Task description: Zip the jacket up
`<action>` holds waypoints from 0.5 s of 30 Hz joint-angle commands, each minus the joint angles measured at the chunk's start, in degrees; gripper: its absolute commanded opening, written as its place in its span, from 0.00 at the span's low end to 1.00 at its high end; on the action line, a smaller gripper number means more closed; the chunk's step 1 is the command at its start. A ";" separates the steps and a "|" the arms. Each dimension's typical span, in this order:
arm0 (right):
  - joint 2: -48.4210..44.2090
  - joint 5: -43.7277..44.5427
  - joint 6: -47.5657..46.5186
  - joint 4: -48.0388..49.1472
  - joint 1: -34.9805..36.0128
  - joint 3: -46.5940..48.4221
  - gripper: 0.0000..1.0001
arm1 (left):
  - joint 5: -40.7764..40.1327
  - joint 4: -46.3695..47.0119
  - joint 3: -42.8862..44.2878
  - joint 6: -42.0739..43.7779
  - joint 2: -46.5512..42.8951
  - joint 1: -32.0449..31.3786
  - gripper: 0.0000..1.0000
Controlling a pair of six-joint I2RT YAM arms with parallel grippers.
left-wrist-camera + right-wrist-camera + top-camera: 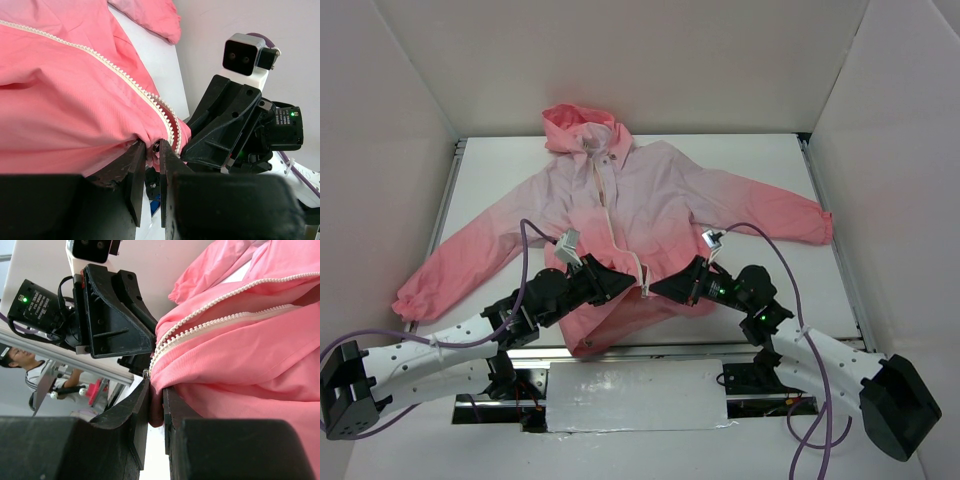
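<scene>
The jacket (650,205) lies spread face up on the white table, hood (582,125) at the far side and coral hem near the arms. Its pale zipper (610,200) runs down the middle, and near the hem the two tooth rows lie apart (210,322). My left gripper (632,283) is shut on the hem fabric at the zipper's bottom end (154,150), with a small metal part between its jaws. My right gripper (657,288) is shut on the facing hem edge (156,400). The two grippers stand tip to tip, almost touching.
White walls box in the table on the left, back and right. A silver plate (635,395) covers the near edge between the arm bases. Purple cables (525,250) loop above both arms. The jacket sleeves (790,215) reach toward both side edges.
</scene>
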 commanded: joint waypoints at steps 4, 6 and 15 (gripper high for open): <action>1.68 0.44 -1.66 2.86 0.47 3.98 0.00 | -0.43 2.28 2.49 -1.36 -0.63 0.08 0.00; 2.21 0.44 -1.57 3.38 0.47 4.07 0.00 | -0.43 2.28 2.40 -1.27 -0.72 0.08 0.00; 3.53 0.88 -2.89 2.95 0.38 5.48 0.00 | -0.08 1.58 2.40 -1.54 -1.24 0.08 0.00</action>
